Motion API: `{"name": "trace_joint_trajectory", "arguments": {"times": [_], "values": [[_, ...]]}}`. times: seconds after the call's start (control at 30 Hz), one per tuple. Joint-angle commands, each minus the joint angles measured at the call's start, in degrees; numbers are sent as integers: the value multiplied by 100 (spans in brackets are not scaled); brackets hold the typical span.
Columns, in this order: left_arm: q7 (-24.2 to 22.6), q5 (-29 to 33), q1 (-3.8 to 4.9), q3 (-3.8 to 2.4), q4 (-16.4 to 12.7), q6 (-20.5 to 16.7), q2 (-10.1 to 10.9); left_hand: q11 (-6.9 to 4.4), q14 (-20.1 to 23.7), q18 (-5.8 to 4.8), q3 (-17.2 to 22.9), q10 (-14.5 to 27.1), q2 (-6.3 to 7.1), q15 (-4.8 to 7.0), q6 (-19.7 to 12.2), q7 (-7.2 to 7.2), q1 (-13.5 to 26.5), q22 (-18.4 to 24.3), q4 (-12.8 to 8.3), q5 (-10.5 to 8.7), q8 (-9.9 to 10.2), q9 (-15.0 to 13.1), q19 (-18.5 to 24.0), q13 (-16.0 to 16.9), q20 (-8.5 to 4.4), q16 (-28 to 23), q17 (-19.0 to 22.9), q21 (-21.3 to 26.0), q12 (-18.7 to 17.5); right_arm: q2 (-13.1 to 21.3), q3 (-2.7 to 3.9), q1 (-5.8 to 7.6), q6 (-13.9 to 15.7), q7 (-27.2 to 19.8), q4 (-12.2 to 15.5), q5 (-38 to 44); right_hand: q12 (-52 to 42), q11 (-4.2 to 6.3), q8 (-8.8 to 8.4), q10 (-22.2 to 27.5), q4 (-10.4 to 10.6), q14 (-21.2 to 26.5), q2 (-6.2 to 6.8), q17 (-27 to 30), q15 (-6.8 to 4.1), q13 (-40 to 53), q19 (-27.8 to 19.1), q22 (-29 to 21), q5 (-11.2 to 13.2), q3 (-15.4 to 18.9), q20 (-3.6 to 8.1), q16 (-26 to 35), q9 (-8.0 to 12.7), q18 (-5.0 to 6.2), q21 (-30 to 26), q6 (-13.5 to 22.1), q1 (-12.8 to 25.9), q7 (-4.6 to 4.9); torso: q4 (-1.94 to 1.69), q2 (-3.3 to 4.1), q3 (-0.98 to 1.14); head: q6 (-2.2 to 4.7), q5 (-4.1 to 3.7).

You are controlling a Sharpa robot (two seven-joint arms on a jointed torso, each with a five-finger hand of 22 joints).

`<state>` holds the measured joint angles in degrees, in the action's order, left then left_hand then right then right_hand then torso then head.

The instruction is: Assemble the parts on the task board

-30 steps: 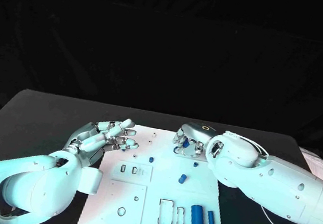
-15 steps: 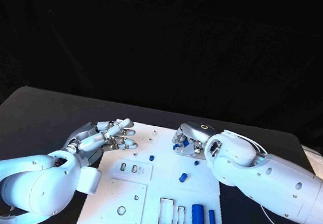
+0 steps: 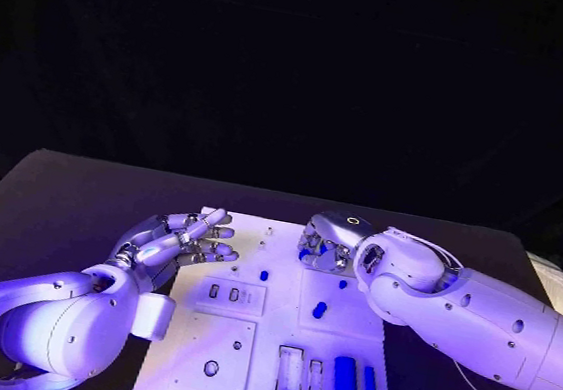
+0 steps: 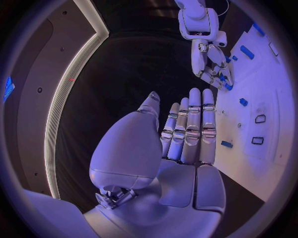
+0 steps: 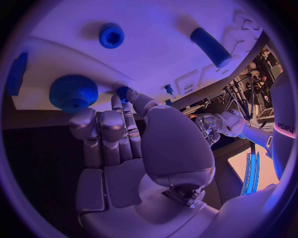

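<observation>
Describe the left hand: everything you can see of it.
The left hand is white and silver, with metal-looking finger joints on a white arm. It is held over the left edge of the white board, fingers nearly straight and close together, thumb set apart. It holds nothing and touches no blue part. The left wrist view shows the same flat, empty palm.

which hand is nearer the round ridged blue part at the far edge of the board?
Right. The right hand is at the round ridged blue part, fingers curled beside it at the task board edge. The left hand hovers open at the board's opposite edge, well apart.
</observation>
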<state>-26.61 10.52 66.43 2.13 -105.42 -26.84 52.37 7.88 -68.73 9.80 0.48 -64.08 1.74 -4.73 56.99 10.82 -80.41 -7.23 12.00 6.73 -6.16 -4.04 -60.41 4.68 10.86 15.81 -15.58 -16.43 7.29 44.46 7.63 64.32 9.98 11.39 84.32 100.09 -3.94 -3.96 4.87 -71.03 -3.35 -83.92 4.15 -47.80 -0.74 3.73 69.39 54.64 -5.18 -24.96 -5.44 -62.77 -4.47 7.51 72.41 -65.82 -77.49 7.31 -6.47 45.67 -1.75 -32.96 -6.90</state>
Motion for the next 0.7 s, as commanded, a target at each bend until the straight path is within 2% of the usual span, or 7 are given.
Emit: {"name": "trace_joint_trajectory", "arguments": {"times": [0.03,0.33,0.57,0.7], "values": [[10,8,8,-5,-2,141,-6,6,39,64,-35,41,-4,3,3,43,38,6,-3,-11,18,9,-39,-5,13,36,-4,-11,-29,-8,-23,-30,-56,91,-2,153,-30,53,41,-139,-2,-86,-131,-31,-45,29,33,47,86,-101,32,-45,-28,-61,50,-93,-149,-6,-12,20,-7,0,-7],[22,8,8,-5,-4,156,-2,10,53,63,-37,51,-27,-1,-2,47,34,9,-6,-7,25,9,-38,-7,15,38,-16,-8,-34,-34,-23,-30,134,195,26,212,-10,56,42,-176,-1,-79,-168,-58,-49,25,39,96,140,-186,43,-86,-40,-69,90,-126,-179,-1,-24,39,-13,11,-12],[42,10,8,-5,-9,180,-1,11,66,63,-34,55,-55,-2,-2,47,15,11,-20,5,29,7,-37,-7,16,43,-32,-4,-36,-110,-2,-32,722,273,76,230,18,42,23,-171,-14,-82,-121,-113,-40,15,91,214,58,-247,42,-147,-45,-90,167,-126,-183,19,-36,50,-10,35,-6],[52,10,8,-5,-7,188,-1,11,73,63,-31,57,-69,-2,-1,48,1,12,-30,15,32,7,-36,-7,17,46,-41,-1,-37,-180,15,-33,958,350,58,244,21,41,20,-171,-16,-82,-108,-123,-39,14,101,236,43,-256,41,-158,-47,-93,182,-127,-181,22,-39,52,-17,40,6]]}}
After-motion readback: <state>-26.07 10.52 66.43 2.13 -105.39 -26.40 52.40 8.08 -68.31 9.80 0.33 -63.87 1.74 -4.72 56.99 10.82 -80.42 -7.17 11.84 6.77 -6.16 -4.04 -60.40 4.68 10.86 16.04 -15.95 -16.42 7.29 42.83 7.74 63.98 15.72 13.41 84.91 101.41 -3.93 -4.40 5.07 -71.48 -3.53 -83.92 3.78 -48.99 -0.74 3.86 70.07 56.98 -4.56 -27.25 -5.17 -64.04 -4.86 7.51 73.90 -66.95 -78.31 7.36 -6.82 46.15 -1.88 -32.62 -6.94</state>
